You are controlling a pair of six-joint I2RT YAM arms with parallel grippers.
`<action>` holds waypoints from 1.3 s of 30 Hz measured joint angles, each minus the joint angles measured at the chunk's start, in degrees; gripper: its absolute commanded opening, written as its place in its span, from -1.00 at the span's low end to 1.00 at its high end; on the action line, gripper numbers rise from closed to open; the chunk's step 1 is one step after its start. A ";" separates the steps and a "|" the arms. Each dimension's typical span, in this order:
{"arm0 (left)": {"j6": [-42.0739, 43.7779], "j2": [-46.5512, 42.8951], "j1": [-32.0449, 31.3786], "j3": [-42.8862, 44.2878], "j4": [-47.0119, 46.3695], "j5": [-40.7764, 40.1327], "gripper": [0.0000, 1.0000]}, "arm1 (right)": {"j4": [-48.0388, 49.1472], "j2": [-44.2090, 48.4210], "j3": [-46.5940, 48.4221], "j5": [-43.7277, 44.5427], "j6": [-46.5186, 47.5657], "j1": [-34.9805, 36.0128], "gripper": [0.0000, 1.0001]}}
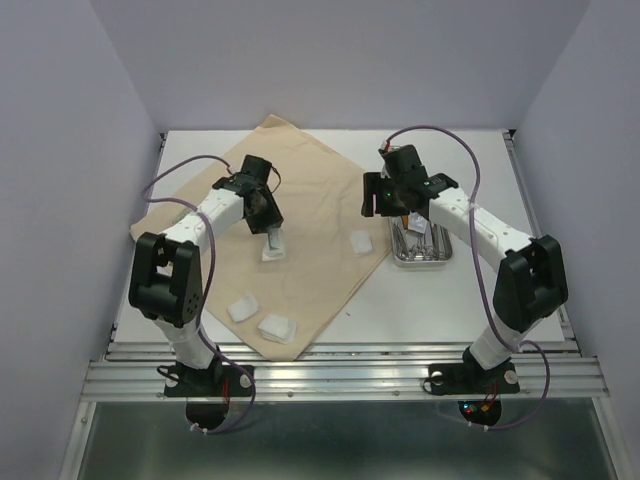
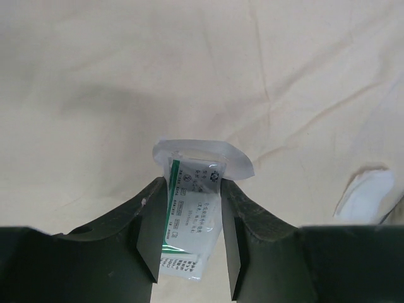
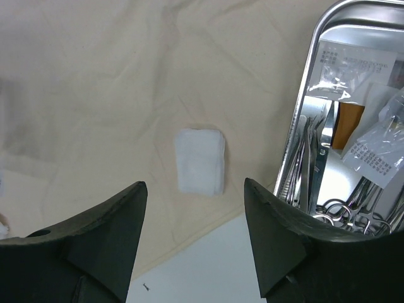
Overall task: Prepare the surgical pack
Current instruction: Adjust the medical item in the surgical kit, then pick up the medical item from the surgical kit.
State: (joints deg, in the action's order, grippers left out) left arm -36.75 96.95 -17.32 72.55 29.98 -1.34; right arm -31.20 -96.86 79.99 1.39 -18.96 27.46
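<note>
The beige cloth (image 1: 310, 180) lies spread on the table's left and middle. My left gripper (image 1: 266, 222) points down at it and is shut across the width of a clear sealed packet (image 2: 192, 208) with a green-edged label; the packet's far end (image 1: 273, 247) reaches the cloth. My right gripper (image 1: 376, 205) hangs open and holds nothing, over the cloth's right edge. A white gauze pad (image 3: 200, 161) lies just ahead of it, and the steel tray (image 3: 303, 113) stands to its right. The tray holds scissors and forceps (image 3: 309, 164) and more packets (image 3: 353, 60).
Two more gauze pads (image 1: 242, 308) (image 1: 276, 327) lie at the cloth's near corner. The tray (image 1: 420, 262) stands on the bare white table, right of the cloth. Grey walls close in the left, back and right sides. A metal rail runs along the near edge.
</note>
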 measured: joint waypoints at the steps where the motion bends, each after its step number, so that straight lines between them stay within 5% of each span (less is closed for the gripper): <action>1: -0.57 0.81 -1.11 0.37 -0.17 0.35 -0.07 | 0.04 0.63 -0.55 0.13 -0.11 0.00 0.36; 2: -1.31 1.99 -2.34 0.79 -0.42 1.22 0.28 | 0.11 1.22 -0.98 0.15 -0.13 0.00 0.36; 6: -2.82 4.59 -5.44 1.16 -1.16 3.96 0.76 | 0.46 2.78 -1.99 0.09 -0.55 0.00 0.36; 15: -1.70 3.56 -4.00 4.96 1.36 5.31 0.75 | 1.99 1.42 -1.51 1.44 -3.87 5.11 0.35; 25: 5.57 -15.23 20.26 2.16 6.62 -0.76 0.74 | -0.76 -19.45 15.69 15.30 -12.50 20.13 0.42; 31: 9.18 -19.43 20.37 0.37 8.04 -1.16 0.73 | -3.58 -27.89 22.75 18.27 -15.61 22.62 0.68; 39: 11.15 -20.28 20.31 -6.97 8.61 -1.27 0.72 | -5.16 -31.45 25.55 20.48 -16.90 22.56 0.51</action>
State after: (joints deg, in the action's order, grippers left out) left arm -25.61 76.66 2.98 65.58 38.59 -2.61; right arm -36.36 -128.31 105.54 21.87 -35.86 50.02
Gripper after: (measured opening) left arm 0.864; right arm 0.807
